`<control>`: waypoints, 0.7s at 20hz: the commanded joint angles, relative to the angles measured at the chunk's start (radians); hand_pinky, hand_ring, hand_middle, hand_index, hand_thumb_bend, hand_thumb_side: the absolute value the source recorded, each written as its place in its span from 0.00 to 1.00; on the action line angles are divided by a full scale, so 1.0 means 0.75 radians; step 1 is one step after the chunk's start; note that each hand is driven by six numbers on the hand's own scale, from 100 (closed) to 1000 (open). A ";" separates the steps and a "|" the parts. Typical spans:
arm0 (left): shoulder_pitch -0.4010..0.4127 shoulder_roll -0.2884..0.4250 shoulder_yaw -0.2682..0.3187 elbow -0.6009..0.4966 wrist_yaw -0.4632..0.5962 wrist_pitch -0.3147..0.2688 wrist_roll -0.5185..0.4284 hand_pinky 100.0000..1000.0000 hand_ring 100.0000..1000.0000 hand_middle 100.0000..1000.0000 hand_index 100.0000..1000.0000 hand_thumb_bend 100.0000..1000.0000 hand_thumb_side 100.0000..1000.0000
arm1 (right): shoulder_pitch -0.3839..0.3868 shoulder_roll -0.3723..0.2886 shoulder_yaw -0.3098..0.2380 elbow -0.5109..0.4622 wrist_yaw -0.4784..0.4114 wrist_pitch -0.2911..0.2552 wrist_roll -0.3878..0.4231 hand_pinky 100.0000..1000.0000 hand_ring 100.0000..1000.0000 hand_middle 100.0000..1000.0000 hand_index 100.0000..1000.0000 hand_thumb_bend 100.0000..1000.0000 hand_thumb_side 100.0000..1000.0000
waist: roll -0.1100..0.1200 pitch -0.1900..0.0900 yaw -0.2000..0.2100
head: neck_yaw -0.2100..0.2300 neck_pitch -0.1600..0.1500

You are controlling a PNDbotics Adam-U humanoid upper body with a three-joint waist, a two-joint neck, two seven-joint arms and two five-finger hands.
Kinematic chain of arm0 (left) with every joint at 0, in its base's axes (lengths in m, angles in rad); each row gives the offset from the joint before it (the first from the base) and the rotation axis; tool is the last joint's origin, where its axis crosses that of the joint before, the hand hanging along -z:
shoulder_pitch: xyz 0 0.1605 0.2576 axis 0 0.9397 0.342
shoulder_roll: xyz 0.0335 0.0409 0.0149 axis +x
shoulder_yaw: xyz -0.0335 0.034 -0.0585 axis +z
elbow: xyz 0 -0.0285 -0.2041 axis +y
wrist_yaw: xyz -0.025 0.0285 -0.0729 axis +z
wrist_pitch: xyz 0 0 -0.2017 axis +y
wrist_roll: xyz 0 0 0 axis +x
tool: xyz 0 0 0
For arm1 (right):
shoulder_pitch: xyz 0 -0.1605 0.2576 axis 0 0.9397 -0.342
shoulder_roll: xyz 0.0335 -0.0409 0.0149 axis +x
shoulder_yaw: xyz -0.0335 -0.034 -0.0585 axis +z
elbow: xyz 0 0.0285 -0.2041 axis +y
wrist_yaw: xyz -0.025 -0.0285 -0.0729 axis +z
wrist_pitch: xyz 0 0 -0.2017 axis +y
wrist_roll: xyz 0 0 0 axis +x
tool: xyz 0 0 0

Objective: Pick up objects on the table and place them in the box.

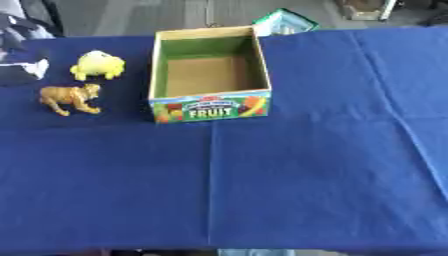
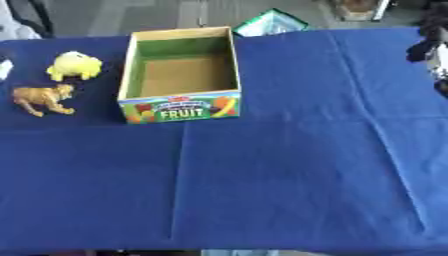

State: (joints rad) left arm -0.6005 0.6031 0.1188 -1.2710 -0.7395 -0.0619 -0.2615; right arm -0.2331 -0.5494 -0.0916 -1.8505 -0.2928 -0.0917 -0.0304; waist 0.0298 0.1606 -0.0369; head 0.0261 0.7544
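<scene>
- Left eye view: the box (image 1: 210,107), open top with FRUIT printed on its front panel, sits toward the far side of the blue tablecloth (image 1: 289,185). It looks empty inside. Just off its left side are two little toys: a yellow toy (image 1: 97,65), rounded and blobby, farther back, and a brown big cat figure (image 1: 70,97) nearer, standing on its legs. Both are close to the box but not touching it, or each other.
- Same view: something dark and white shows at the left edge, could be the left hand, honestly can't tell, so no call on its fingers.
- Right eye view: same layout, plus a dark shape at the right edge, probably the right hand (image 2: 426,47), well away from the toys. Whether it's open or closed, can't tell.
- Handling guess: both toys look small and light. The big cat seems like stiff plastic, so pinch it across the body, not the thin legs. The yellow one might be squishy or slick, so wrap around its widest part.
</scene>
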 commanded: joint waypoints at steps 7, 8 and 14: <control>-0.118 0.066 -0.016 0.220 -0.161 -0.070 -0.056 0.66 0.60 0.64 0.78 0.22 0.09 | -0.014 -0.023 -0.005 -0.007 0.003 -0.003 0.010 0.57 0.54 0.57 0.80 0.00 0.20 | -0.003 -0.016 -0.008 | 0.015 -0.013; -0.126 0.064 -0.018 0.236 -0.176 -0.078 -0.057 0.66 0.60 0.65 0.78 0.22 0.09 | -0.014 -0.022 -0.005 -0.008 0.003 -0.003 0.011 0.57 0.54 0.57 0.80 0.00 0.20 | -0.003 -0.016 -0.008 | 0.016 -0.013; -0.166 0.050 -0.037 0.327 -0.263 -0.113 -0.088 0.70 0.66 0.68 0.81 0.36 0.13 | -0.014 -0.020 -0.003 -0.007 0.002 -0.002 0.013 0.57 0.54 0.57 0.80 0.00 0.20 | -0.007 -0.017 -0.011 | 0.024 -0.015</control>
State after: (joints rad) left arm -0.7020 0.6081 0.0941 -1.0280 -0.9207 -0.1393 -0.3235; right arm -0.2327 -0.5488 -0.0909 -1.8504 -0.2926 -0.0909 -0.0241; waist 0.0255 0.1608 -0.0437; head 0.0408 0.7540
